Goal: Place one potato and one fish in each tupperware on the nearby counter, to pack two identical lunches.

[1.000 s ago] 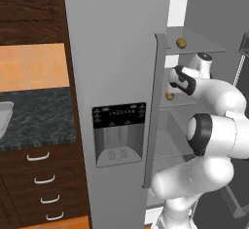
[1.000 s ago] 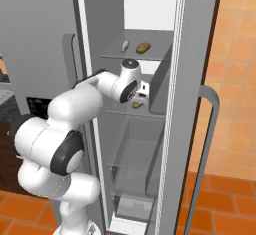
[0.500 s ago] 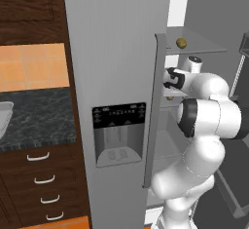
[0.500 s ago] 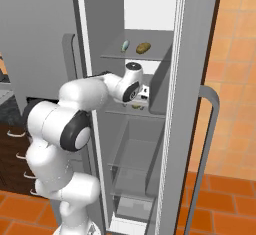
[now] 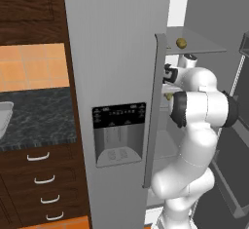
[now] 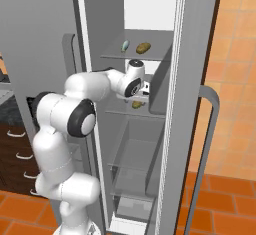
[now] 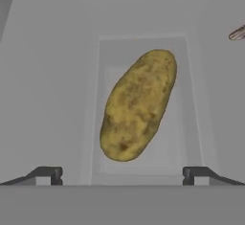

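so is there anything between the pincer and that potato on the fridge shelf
No. In the hand view the open pincer faces the potato with bare glass shelf between them; the fingertips stand apart on either side, short of it.

Potato [image 7: 138, 105]: rough, matt golden-brown skin, mottled with darker specks. Fridge shelf [image 7: 57, 99] beneath it: smooth pale grey, translucent like glass or clear plastic. Fridge door [image 5: 116, 52]: smooth grey metal look, satin finish, with a long bar handle [image 5: 154, 111] of the same tone and a glossy black dispenser panel [image 5: 119, 116]. Counter [image 5: 39, 118]: dark marbled stone, polished. Drawers [image 5: 44, 184]: dark brown wood grain, curved shiny silver handles. Robot arm [image 6: 70, 114]: glossy white plastic shells with matt dark joints. Floor [image 6: 225, 194]: orange tile, faint sheen.
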Controlling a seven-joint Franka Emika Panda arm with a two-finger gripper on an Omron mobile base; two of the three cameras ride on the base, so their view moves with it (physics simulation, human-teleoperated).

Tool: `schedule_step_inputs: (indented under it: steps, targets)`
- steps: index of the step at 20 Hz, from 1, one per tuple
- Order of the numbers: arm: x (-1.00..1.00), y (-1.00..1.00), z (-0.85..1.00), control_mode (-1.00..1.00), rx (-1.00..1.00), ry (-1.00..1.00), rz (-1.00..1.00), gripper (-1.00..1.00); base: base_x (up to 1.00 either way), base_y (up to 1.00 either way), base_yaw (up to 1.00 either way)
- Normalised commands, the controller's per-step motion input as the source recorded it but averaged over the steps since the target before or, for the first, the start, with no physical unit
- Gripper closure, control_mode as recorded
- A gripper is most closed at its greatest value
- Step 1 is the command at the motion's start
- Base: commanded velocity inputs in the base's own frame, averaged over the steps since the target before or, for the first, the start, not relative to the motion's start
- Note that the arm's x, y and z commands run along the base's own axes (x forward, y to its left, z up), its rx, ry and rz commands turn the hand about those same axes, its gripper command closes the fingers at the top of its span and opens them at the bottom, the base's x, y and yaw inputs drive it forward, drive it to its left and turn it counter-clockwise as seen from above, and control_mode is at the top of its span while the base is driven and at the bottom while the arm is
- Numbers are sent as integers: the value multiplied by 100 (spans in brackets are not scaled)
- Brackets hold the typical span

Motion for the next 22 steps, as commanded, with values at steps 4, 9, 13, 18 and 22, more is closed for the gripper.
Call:
schedule_step_inputs:
  steps: [4, 9, 13, 18, 22]
  targets:
    - [23, 0, -17, -100, 0, 0, 0, -100, 0, 0, 0]
    - [20, 0, -23, -100, 0, 0, 0, -100, 0, 0, 0]
    - [24, 0, -18, -100, 0, 0, 0, -100, 0, 0, 0]
    - [25, 0, -1, -100, 0, 0, 0, -100, 0, 0, 0]
    - [0, -4, -27, -100, 0, 0, 0, -100, 0, 0, 0]
